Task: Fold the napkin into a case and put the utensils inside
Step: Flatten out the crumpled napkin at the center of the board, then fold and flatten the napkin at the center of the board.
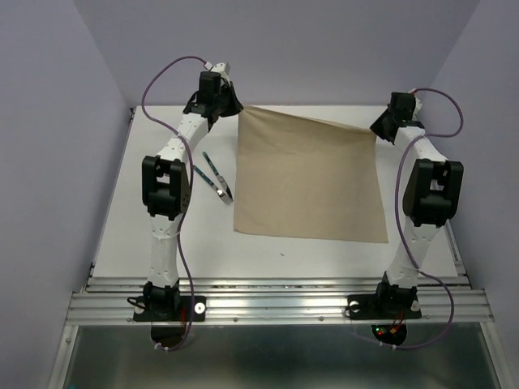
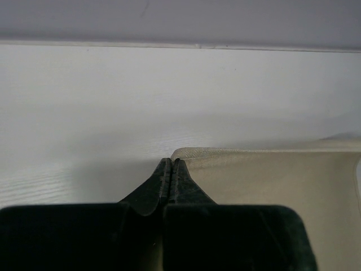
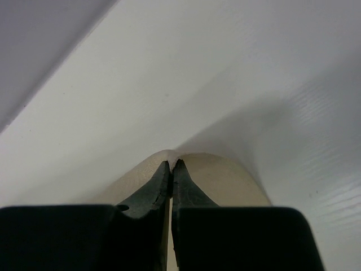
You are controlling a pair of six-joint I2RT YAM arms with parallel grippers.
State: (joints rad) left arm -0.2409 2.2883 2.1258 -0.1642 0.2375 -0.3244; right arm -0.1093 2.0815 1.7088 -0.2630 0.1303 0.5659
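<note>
The beige-tan napkin (image 1: 308, 174) hangs stretched between both arms, its far edge lifted and its near edge resting on the table. My left gripper (image 1: 236, 108) is shut on the napkin's far left corner (image 2: 186, 153). On the far right corner (image 3: 225, 175) my right gripper (image 1: 378, 127) is shut, with cloth bulging round its tips. My left gripper (image 2: 171, 162) and my right gripper (image 3: 171, 164) each show their jaws pressed together. The utensils (image 1: 213, 178), thin pieces with dark green handles, lie on the table left of the napkin.
A white table (image 1: 268, 255) runs between lavender walls, with a metal rail (image 1: 276, 300) along its near edge holding both arm bases. Purple cables loop above each arm.
</note>
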